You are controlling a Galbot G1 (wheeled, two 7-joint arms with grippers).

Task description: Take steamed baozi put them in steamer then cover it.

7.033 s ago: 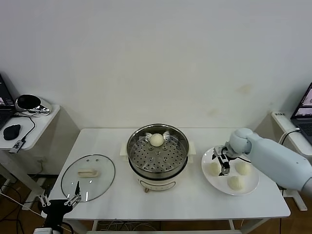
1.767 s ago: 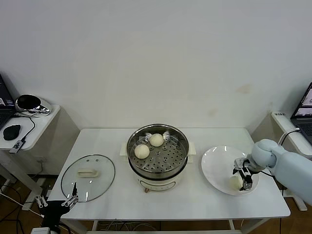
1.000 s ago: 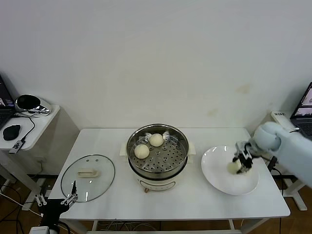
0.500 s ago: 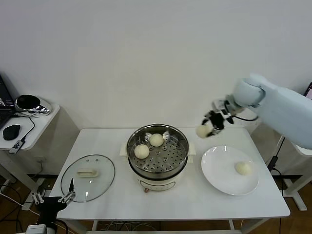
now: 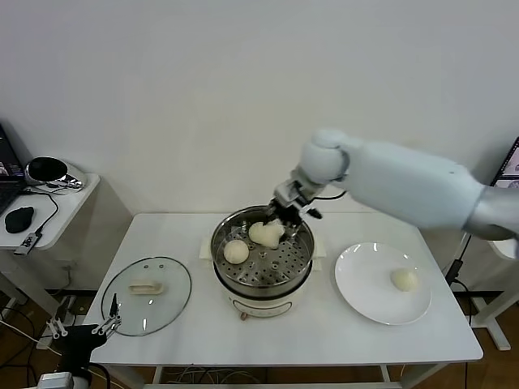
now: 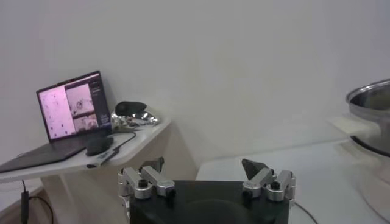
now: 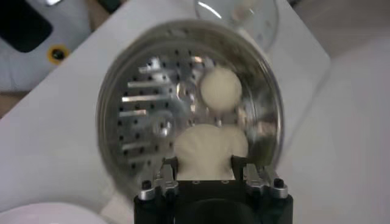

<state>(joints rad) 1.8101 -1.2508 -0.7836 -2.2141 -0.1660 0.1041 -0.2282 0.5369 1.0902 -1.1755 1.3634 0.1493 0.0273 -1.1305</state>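
Note:
My right gripper (image 5: 271, 228) is shut on a steamed baozi (image 5: 268, 233) and holds it low over the back of the steamer (image 5: 272, 266), a steel pot with a perforated tray. In the right wrist view the held baozi (image 7: 210, 151) sits between the fingers above the tray (image 7: 146, 115). Another baozi (image 5: 236, 251) lies on the tray's left; it also shows in the right wrist view (image 7: 221, 87). A third one at the back is mostly hidden behind the held one. One baozi (image 5: 404, 279) stays on the white plate (image 5: 361, 296). The glass cover (image 5: 147, 295) lies flat on the table, left. My left gripper (image 5: 81, 331) is open, raised at the table's front left corner.
A side table (image 5: 61, 212) at the far left carries a mouse (image 5: 19, 219) and a shiny silver object (image 5: 50, 172); a laptop (image 6: 70, 109) stands there too. Another laptop edge shows at the far right. The wall is close behind the table.
My right gripper lifted a baozi off the plate and carried it left, from beside the steamer to low over its back. One baozi is left on the plate. The left arm barely moved.

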